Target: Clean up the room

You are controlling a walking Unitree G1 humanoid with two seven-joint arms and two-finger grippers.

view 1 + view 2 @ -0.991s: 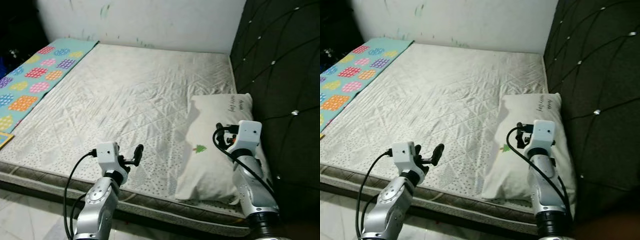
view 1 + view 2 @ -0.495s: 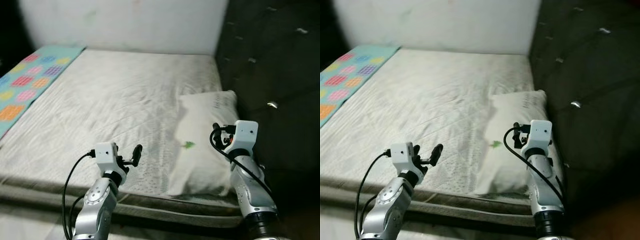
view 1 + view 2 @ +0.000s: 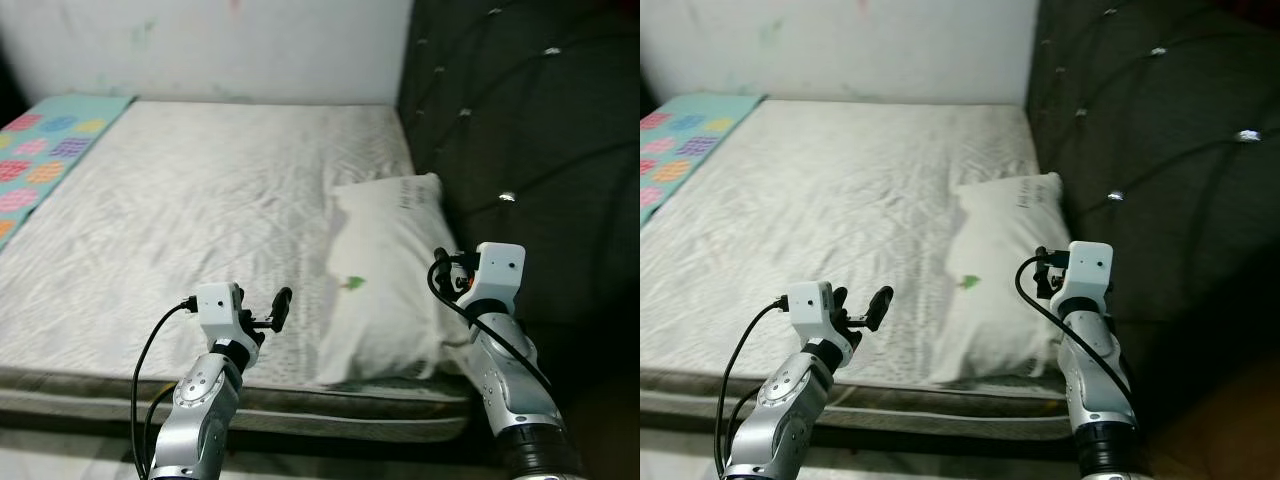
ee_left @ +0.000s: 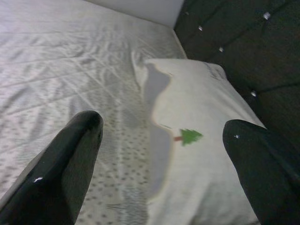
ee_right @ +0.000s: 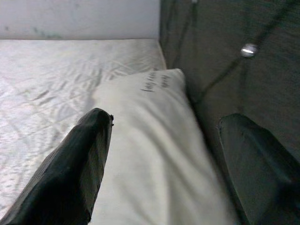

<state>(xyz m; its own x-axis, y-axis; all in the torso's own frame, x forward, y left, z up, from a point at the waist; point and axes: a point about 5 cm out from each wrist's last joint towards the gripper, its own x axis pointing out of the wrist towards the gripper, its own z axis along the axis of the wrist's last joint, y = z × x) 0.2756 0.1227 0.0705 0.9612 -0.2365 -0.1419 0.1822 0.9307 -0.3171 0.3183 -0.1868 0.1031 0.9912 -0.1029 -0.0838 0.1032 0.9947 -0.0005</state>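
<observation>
View swung right since earlier frame. Pillow (image 3: 385, 275) ahead between left gripper (image 4: 159, 154) and right gripper (image 5: 161, 154); both spread wide, empty.

Quilted cloth mattress (image 3: 200, 200); matt cloth pillow (image 3: 385, 270); tufted headboard (image 3: 520, 130).

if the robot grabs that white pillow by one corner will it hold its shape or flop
Probably flop: the pillow looks soft and sagging, its near end drooping toward the mattress edge. Likely light for its bulk, so a push should slide it. The cloth cover may bunch between the open right gripper fingers.
</observation>
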